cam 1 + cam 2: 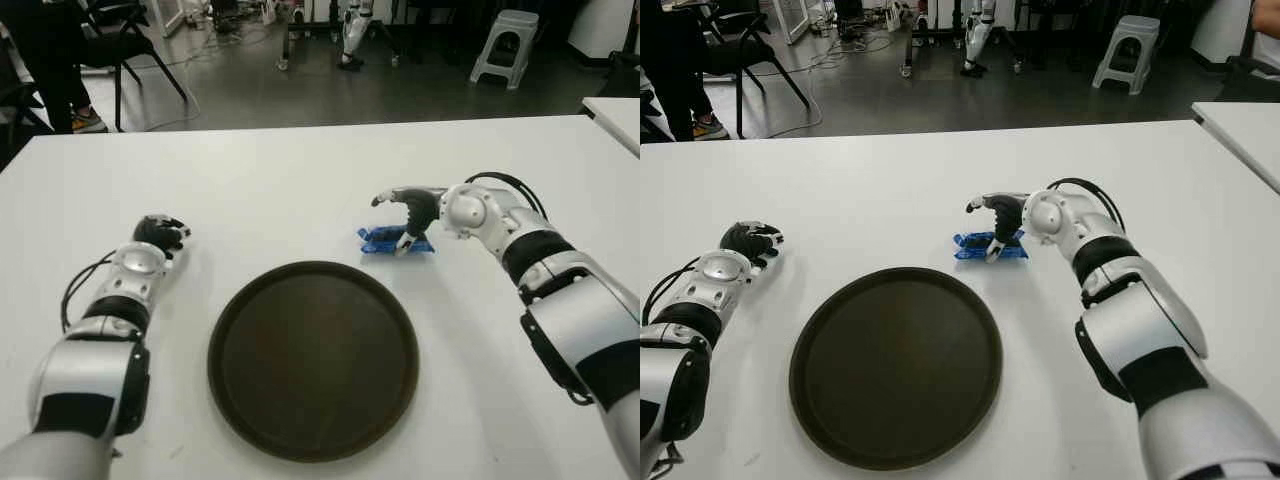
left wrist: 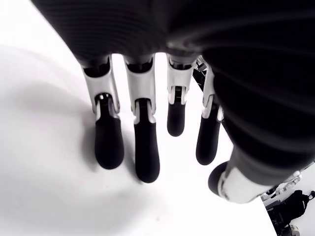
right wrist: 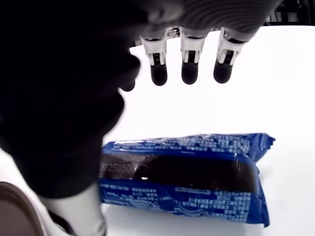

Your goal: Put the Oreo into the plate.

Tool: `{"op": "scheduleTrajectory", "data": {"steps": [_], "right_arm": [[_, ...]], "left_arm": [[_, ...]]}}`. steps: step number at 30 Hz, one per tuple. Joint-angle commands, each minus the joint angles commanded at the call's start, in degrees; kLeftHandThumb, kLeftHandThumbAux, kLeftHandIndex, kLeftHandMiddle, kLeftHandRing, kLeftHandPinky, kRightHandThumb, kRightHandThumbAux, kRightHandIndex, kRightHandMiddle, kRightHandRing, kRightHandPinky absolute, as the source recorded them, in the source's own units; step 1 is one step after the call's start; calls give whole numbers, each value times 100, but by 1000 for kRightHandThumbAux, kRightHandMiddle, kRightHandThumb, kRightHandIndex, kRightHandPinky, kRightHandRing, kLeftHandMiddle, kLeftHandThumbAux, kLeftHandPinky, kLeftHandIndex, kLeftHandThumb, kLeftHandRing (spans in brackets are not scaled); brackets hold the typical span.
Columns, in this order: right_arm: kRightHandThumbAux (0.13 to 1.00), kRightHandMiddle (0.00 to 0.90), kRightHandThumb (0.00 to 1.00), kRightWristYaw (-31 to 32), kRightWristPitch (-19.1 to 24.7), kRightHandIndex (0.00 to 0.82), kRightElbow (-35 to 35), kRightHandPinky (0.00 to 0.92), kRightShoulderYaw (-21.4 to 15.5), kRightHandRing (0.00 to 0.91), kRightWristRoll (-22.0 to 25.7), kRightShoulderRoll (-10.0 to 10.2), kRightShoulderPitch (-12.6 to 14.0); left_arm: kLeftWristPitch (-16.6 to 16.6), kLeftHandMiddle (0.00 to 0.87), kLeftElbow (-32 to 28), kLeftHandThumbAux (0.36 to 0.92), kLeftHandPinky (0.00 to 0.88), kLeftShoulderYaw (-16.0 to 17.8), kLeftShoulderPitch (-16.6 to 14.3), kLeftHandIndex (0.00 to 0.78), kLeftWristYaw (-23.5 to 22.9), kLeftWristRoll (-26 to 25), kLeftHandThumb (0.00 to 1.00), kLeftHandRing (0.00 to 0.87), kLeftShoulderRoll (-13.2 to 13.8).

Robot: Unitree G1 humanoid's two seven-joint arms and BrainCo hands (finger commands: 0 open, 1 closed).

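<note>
The Oreo [image 3: 184, 179] is found on the white table [image 1: 300, 180], just above and right of centre in the left eye view, close beyond the upper right rim of the plate [image 1: 312, 360] but not on it. The task is judged not yet carried out; nothing lies in the plate.

The right hand [image 1: 408, 215] is positioned over the packet. In the right wrist view the fingers [image 3: 190, 69] are seen extended and spread above the far side of the packet, with white table visible between fingertips and wrapper, and the thumb on the near side; no grip is closed. The posture is judged to be a pre-grasp straddling the packet's short axis.

The left hand [image 1: 158, 235] is shown at the left of the frame, beside the plate's left side, idle. Its fingers [image 2: 145, 147] are seen loosely extended, slightly apart, holding nothing.

Materials: the packet is a glossy blue film wrapper, oblong, with crimped ends and a dark band along its length; it is judged crinkly and slippery. The plate is dark brown, round, shallow, matte, with a low raised rim. The tabletop is smooth and white.
</note>
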Motion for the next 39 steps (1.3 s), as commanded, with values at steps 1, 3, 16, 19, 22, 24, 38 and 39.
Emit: {"op": "scheduleTrajectory", "data": {"steps": [1, 3, 16, 19, 22, 24, 38, 39], "right_arm": [[848, 30, 0, -23, 18, 22, 6, 13, 5, 22, -6, 2, 5], [849, 37, 0, -92, 68, 29, 15, 20, 30, 29, -35, 3, 7], [882, 59, 0, -166, 162, 57, 45, 65, 17, 60, -35, -67, 22], [881, 49, 0, -163, 232, 42, 48, 58, 66, 54, -84, -82, 6], [881, 44, 0, -175, 261, 34, 44, 51, 96, 48, -117, -84, -1], [879, 42, 0, -188, 269, 31, 40, 46, 131, 45, -166, -95, -10], [860, 61, 0, -539, 378, 48, 25, 44, 645, 63, -687, -141, -58], [861, 62, 0, -544, 398, 50, 23, 45, 676, 65, -713, -141, -59]], "left_arm": [[-3, 199, -1, 731, 201, 1, 2, 396, 3, -1, 668, 214, -2], [-6, 199, -2, 732, 205, -3, 6, 396, 10, 3, 668, 215, -1], [75, 174, -1, 732, 180, -32, -24, 396, 12, 27, 670, 192, 7], [76, 179, 2, 732, 186, -11, -23, 396, 4, 8, 671, 199, 8], [79, 180, 4, 732, 179, -13, -23, 396, -3, 10, 670, 200, 11], [82, 177, 6, 733, 172, -19, -23, 396, -9, 16, 670, 196, 13], [19, 163, -9, 734, 149, -35, -1, 396, -52, 28, 669, 174, 24], [26, 163, -9, 734, 148, -42, -3, 396, -49, 35, 669, 174, 24]]}}
